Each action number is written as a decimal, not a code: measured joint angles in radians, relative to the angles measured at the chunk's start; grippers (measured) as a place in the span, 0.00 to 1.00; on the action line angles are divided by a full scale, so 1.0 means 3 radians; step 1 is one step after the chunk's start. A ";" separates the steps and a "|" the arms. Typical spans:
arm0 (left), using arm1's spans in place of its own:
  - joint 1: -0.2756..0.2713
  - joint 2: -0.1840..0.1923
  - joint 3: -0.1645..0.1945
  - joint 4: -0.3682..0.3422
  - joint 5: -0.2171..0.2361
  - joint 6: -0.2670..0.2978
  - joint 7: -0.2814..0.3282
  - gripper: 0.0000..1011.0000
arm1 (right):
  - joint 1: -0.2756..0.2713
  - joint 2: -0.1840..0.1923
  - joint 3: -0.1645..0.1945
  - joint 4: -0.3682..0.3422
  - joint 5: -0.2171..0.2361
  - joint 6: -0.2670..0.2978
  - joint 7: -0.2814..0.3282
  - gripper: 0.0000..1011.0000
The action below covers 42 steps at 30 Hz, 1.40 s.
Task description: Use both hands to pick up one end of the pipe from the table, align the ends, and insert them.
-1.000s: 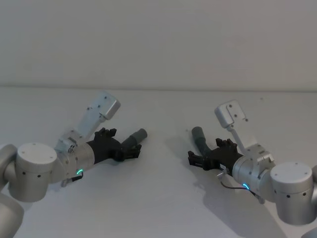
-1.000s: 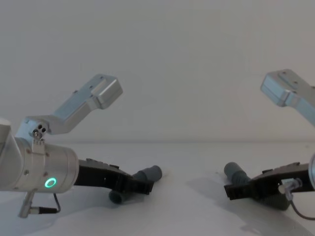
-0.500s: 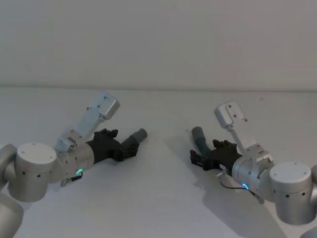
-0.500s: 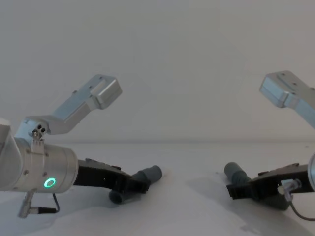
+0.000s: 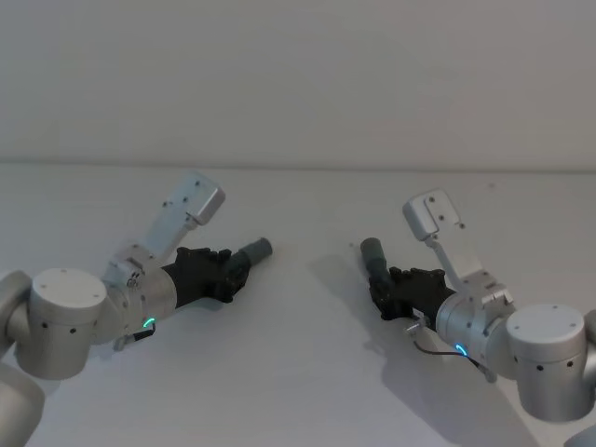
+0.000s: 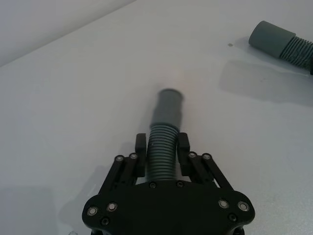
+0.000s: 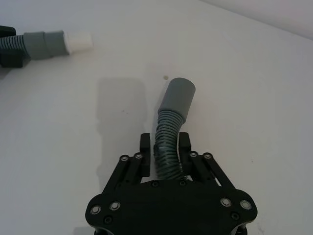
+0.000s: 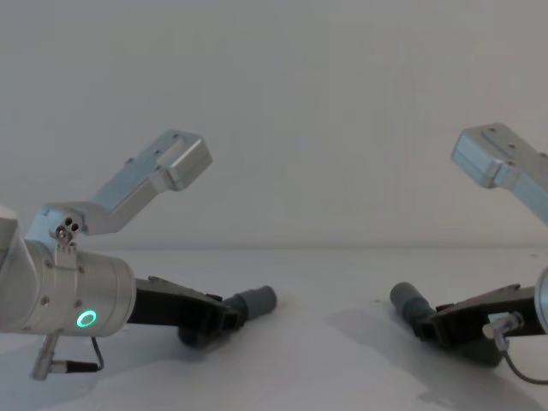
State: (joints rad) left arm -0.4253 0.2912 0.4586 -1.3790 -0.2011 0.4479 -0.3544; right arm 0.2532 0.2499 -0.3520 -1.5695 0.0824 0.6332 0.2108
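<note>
White table [image 5: 298, 372]: left tool [image 5: 231, 267] grips left hose [image 6: 163, 142], right tool [image 5: 381, 283] right hose [image 7: 167, 131], cuffs [image 7: 179, 95] poking ahead.

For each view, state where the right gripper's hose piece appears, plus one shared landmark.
Head view: right hose piece, right of centre.
Chest view: same piece, low right.
Left wrist view: same piece, far beyond the left gripper.
Right wrist view: same piece, clamped in the right gripper.
Shared landmark: the left hose piece.

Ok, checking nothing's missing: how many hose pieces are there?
2. One hose piece is gripped in the left end effector, the other hose piece in the right end effector.
</note>
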 joint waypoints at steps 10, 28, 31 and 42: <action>0.0000 0.0000 -0.0001 0.0000 0.0003 -0.0002 0.0000 0.30 | 0.0000 -0.0003 0.0000 0.0003 -0.0002 0.0000 -0.0001 0.11; -0.0012 0.0037 0.0008 -0.0012 0.0054 -0.0150 -0.0049 0.30 | -0.0025 0.0031 -0.0002 -0.0036 -0.0054 -0.0185 0.0003 0.09; -0.0024 0.0065 0.0021 -0.0025 0.0084 -0.0244 -0.0084 0.30 | -0.0034 0.0046 0.0001 -0.0052 -0.0069 -0.0264 0.0005 0.09; -0.0106 0.0197 0.0103 -0.0077 0.0239 -0.0647 -0.0268 0.30 | -0.0088 0.0176 0.0032 -0.0132 -0.0170 -0.0757 0.0042 0.09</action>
State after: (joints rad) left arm -0.4570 0.3502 0.4894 -1.4020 -0.1294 0.2539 -0.4348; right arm 0.2268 0.3026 -0.3425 -1.6091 0.0315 0.4061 0.2233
